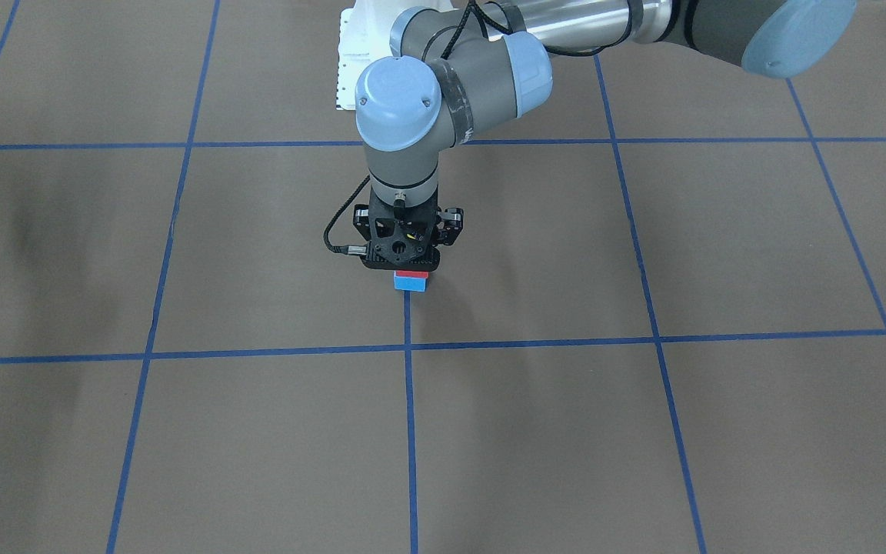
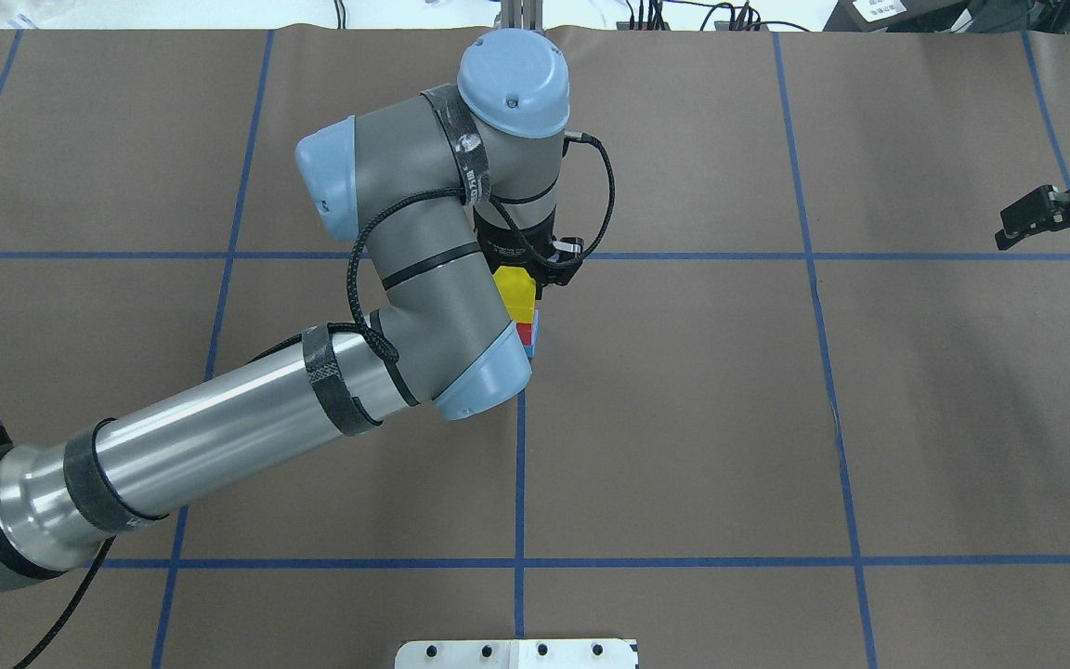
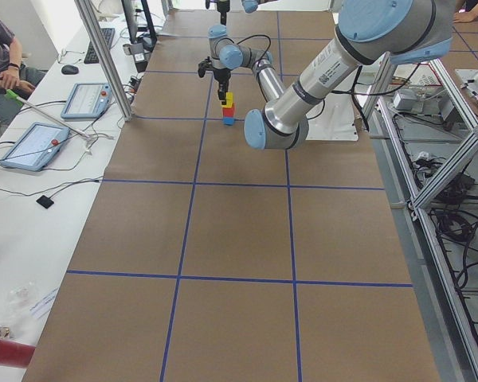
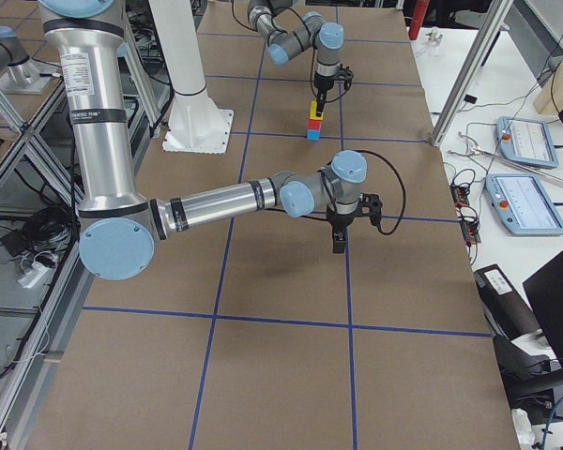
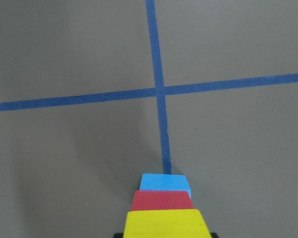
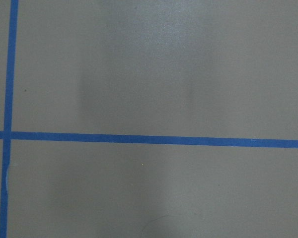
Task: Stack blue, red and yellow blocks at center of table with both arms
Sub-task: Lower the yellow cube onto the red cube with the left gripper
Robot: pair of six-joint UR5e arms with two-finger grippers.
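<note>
A stack stands at the table's centre on a blue tape line: blue block (image 1: 411, 284) at the bottom, red block (image 1: 411, 274) on it, yellow block (image 2: 515, 294) on top. The stack also shows in the left wrist view: blue (image 5: 165, 182), red (image 5: 162, 201), yellow (image 5: 165, 224). My left gripper (image 1: 403, 260) points straight down over the stack and hides the yellow block in the front view. Its dark fingertips sit tight against both sides of the yellow block, shut on it. My right gripper (image 2: 1048, 219) hangs empty far off at the table's right side, its fingers apart.
The brown table cover (image 2: 684, 418) carries a grid of blue tape lines (image 2: 519, 483). The robot's white base plate (image 2: 516, 653) is at the near edge. My left arm's wrist (image 2: 461, 362) hangs close over the stack. Operators' tablets (image 3: 88, 99) lie beside the table.
</note>
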